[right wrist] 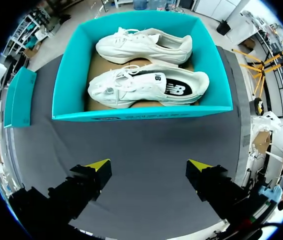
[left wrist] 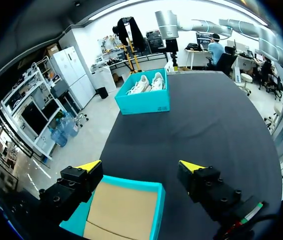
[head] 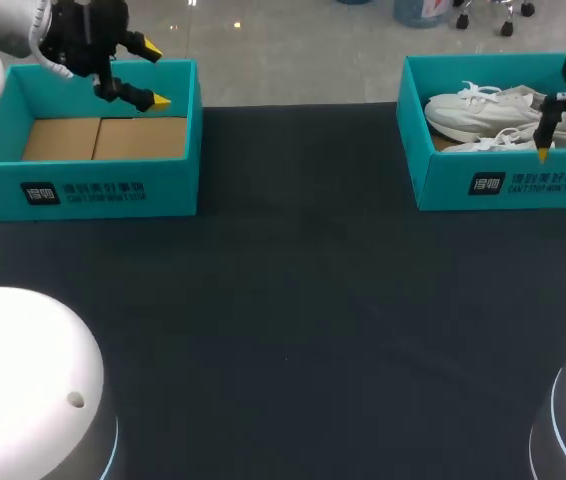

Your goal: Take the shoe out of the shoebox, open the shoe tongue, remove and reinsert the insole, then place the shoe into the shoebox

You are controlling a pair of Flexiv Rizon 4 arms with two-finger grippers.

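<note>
Near shoe (right wrist: 146, 86) and far shoe (right wrist: 146, 44) lie side by side in R box (right wrist: 141, 112), at far R of desk (head: 293, 300). Head view cuts off the box's R end, and its front wall partly hides near shoe. R tool (right wrist: 148, 164) is by that wall, fingers wide apart, empty; head view shows only one tip. L tool (left wrist: 140, 166) is also apart, over L box (head: 93, 190).

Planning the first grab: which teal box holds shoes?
The teal cardboard shoebox on the right, holding two white sneakers; the left one shows only cardboard.

Black logo print (head: 529, 183) on shoebox (head: 445, 172) front
</note>
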